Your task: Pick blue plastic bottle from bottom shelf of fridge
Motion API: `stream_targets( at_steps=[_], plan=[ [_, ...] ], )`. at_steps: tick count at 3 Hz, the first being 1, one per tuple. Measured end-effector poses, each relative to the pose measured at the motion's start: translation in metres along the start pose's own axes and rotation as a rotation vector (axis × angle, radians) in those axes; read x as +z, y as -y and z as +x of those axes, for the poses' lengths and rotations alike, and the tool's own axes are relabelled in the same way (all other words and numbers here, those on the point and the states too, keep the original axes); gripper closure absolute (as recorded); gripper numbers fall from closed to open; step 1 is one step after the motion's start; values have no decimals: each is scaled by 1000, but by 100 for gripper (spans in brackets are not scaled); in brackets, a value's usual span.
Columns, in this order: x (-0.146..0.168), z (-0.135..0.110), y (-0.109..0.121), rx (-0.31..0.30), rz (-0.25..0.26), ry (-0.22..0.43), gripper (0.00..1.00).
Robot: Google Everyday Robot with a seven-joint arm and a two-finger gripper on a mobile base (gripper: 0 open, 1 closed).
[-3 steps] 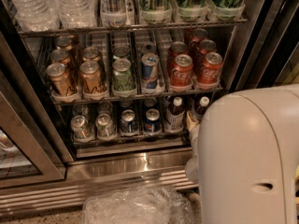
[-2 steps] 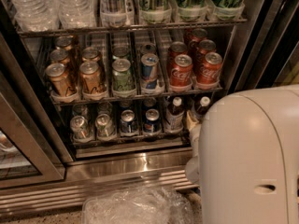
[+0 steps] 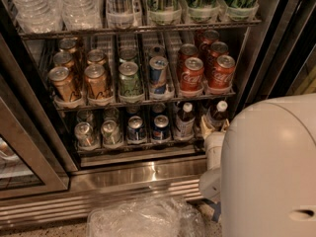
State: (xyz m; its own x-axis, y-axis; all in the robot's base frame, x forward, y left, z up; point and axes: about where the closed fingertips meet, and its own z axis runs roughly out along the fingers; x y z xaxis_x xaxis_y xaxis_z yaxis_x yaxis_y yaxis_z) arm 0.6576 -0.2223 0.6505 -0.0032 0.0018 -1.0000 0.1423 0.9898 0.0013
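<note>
The fridge (image 3: 143, 176) stands open in front of me. On its bottom shelf (image 3: 138, 150), a small blue plastic bottle (image 3: 184, 120) with a white cap and a pale label stands right of the blue-and-silver cans (image 3: 160, 127). A second white-capped bottle (image 3: 216, 113) stands further right, its lower part hidden. My gripper (image 3: 210, 128) is at the right end of the bottom shelf, right beside this second bottle and just right of the labelled one. My white arm housing (image 3: 269, 167) hides most of the gripper.
Silver cans (image 3: 85, 134) fill the left lanes of the bottom shelf. The rack above holds gold, green, blue and red cans (image 3: 191, 74). A crumpled clear plastic bag (image 3: 143, 218) lies on the floor in front. A glass door (image 3: 22, 164) stands at the left.
</note>
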Motion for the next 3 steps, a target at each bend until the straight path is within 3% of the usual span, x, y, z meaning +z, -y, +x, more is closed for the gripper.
stream_targets(
  at_steps=[2,3],
  plan=[
    [-31,-25,3,-15,-46,54,100],
    [-55,-34,-2,27,-103,51,100]
  ],
)
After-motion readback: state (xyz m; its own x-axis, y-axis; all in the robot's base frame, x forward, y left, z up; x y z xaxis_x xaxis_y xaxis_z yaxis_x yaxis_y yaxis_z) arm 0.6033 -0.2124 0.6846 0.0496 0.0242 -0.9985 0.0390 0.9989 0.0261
